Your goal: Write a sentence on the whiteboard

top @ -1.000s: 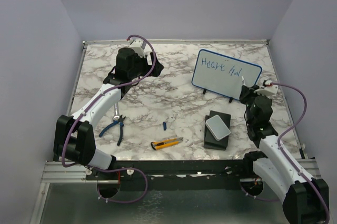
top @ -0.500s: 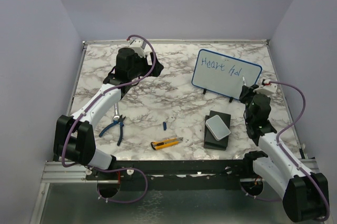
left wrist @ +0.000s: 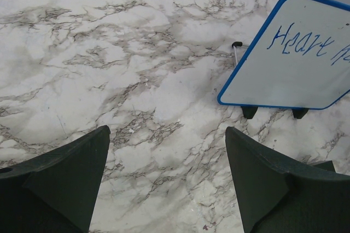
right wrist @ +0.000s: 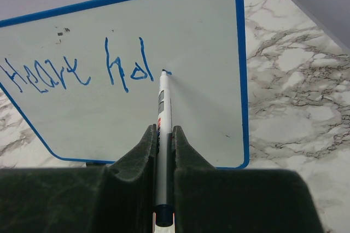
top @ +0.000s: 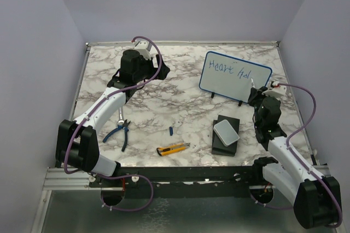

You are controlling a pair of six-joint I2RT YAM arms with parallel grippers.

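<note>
The whiteboard (top: 232, 79) with a blue frame stands tilted on black feet at the back right; it also shows in the left wrist view (left wrist: 295, 63) and the right wrist view (right wrist: 197, 102). Blue handwriting (right wrist: 82, 71) reads roughly "Heart hol" on one line. My right gripper (right wrist: 163, 132) is shut on a white marker (right wrist: 163, 107), whose tip touches the board just right of the last letter. In the top view the right gripper (top: 256, 92) sits at the board's lower right corner. My left gripper (left wrist: 167, 178) is open and empty above the marble table at the back left (top: 143, 52).
A pale grey rounded box (top: 226, 132) lies on a black block (top: 229, 146) in front of the board. Blue-handled pliers (top: 121, 130), a yellow utility knife (top: 173, 148) and a small blue cap (top: 170, 130) lie near the front. Grey walls enclose the table.
The right gripper has shifted slightly left and toward the board with the marker. The left arm has not moved.
</note>
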